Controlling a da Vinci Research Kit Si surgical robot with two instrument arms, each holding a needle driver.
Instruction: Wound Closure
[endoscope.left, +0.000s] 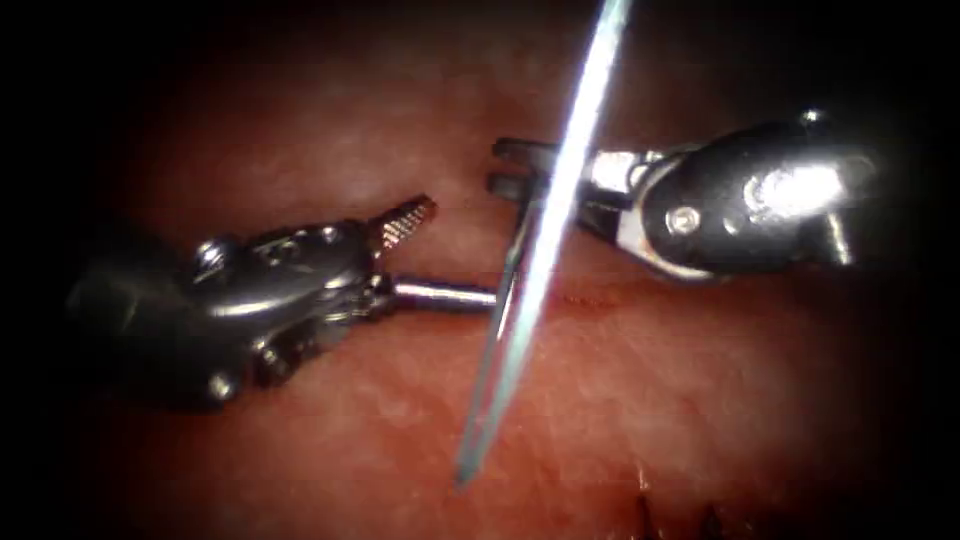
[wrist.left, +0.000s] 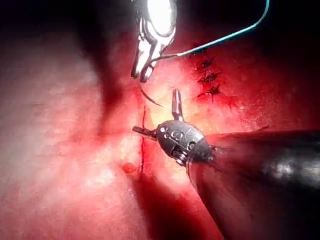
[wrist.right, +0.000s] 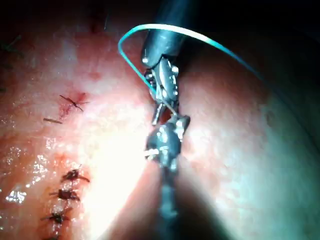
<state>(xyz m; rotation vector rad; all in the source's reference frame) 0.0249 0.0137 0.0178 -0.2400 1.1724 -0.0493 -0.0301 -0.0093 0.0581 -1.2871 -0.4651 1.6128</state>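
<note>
My right tool (endoscope.left: 505, 167) comes in from the right with its jaws shut on the curved needle (endoscope.left: 497, 350) near its thread end. The needle hangs above the tissue (endoscope.left: 700, 400) and is not in it; its point (endoscope.left: 463, 478) is free. Teal thread (endoscope.left: 590, 90) rises from the needle. In the left wrist view, the right tool (wrist.left: 144, 75) holds the needle (wrist.left: 150, 97) over the cut (wrist.left: 142, 150). My left tool (endoscope.left: 458, 252) sits beside the needle, open and holding nothing. The right wrist view has the thread (wrist.right: 165, 29) looping across the left tool.
Finished dark stitches (wrist.left: 207, 77) lie off to the side of the cut, also seen as stitches (wrist.right: 65, 194) in the right wrist view. Red fluid (wrist.left: 131, 167) marks the cut line. The left tool's shaft (wrist.left: 260, 170) crosses above the tissue.
</note>
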